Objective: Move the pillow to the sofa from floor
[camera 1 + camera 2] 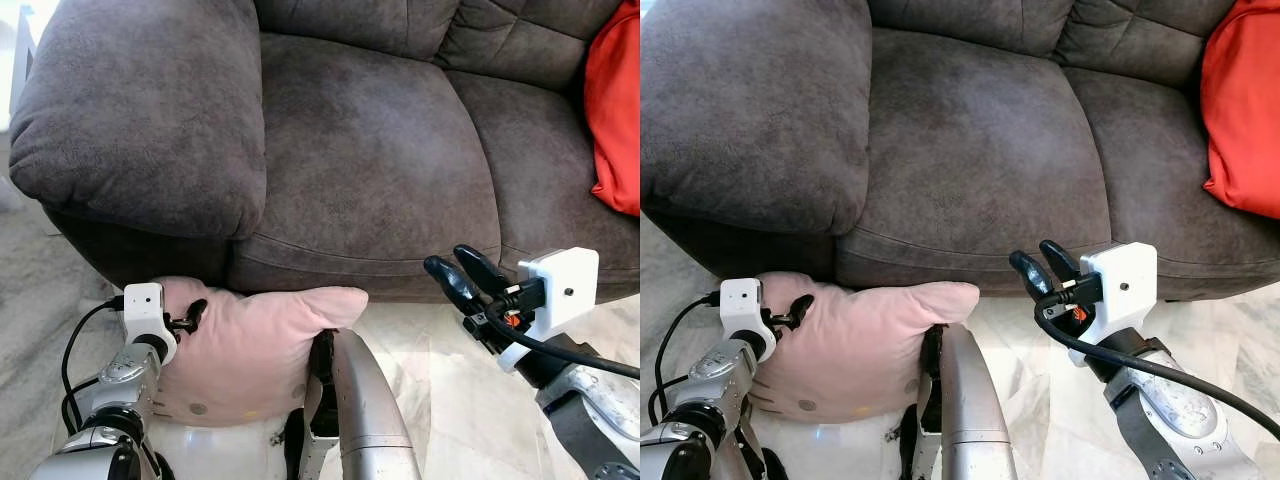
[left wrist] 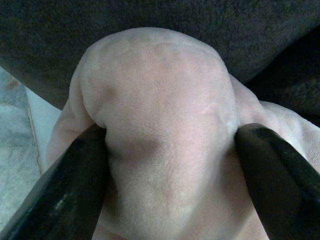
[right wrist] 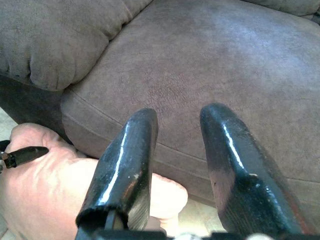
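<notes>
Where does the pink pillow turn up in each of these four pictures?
Left eye view: pink pillow low and left of centre, on the floor against the sofa front.
Right eye view: same spot, left pincer at its corner.
Left wrist view: a pillow corner bulges between the two black fingers.
Right wrist view: it lies in the lower corner, below the sofa.
Shared landmark: the grey sofa.

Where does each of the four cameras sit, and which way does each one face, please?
Left eye, head: down at grey sofa, pink pillow, both arms.
Right eye, head: same scene, red cushion.
Left wrist: along left claw, its fingers pinching a pillow corner.
Right wrist: along right claw, open, toward the sofa seat.
Shared: all four show pillow and sofa.
</notes>
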You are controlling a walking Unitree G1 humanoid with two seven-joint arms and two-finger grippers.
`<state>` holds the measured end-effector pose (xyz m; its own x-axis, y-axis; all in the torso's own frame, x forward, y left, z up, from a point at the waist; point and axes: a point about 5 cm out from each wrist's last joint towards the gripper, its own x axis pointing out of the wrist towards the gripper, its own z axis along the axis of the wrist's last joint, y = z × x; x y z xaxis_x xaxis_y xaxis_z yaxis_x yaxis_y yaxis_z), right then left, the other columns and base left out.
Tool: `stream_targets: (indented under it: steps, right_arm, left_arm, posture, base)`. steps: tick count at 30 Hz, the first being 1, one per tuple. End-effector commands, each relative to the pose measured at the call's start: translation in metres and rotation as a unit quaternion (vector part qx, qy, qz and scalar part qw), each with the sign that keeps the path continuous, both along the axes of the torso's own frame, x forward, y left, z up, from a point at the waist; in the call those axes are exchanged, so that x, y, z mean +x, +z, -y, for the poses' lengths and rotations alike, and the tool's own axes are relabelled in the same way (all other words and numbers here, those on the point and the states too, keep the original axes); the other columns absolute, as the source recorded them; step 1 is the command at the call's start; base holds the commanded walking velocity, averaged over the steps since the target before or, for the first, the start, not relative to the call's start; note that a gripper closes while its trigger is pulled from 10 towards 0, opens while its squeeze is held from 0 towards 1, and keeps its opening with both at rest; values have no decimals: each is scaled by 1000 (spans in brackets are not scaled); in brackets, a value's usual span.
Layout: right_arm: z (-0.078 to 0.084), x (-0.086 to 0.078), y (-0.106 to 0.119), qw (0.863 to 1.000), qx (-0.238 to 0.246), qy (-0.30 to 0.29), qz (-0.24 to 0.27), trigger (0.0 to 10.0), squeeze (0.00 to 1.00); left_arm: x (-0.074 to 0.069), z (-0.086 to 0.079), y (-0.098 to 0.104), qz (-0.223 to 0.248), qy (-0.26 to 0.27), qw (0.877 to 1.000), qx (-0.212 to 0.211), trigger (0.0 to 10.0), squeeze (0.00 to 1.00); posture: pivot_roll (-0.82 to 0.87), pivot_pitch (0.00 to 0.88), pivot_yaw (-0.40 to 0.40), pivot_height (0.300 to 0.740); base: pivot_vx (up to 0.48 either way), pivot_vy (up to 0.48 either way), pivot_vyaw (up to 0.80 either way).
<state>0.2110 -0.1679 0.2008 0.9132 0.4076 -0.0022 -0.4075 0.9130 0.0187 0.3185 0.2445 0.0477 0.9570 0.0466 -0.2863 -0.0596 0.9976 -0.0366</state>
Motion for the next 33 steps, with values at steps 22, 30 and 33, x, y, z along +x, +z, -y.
stream_targets:
  steps: [22, 30, 33]
  right_arm:
    - [3, 0, -2, 1000, -3, -20, 0, 10000, 0]
    - [1, 4, -6, 1000, 3, -24, 0, 10000, 0]
    - [0, 6, -10, 1000, 6, -27, -2, 10000, 0]
  left_arm:
    - [-10, 10, -17, -30, -16, 999, 0, 0, 0]
    - [-14, 9, -18, -10, 0, 1000, 0, 0, 0]
    - [-15, 11, -16, 7, 2, 1000, 0, 0, 0]
  posture:
    - [-181, 297, -344, 481]
    - [-152, 285, -320, 481]
    - [-139, 278, -311, 481]
  base:
    - [0, 0, 0]
    - [0, 0, 0]
    - [0, 0, 0]
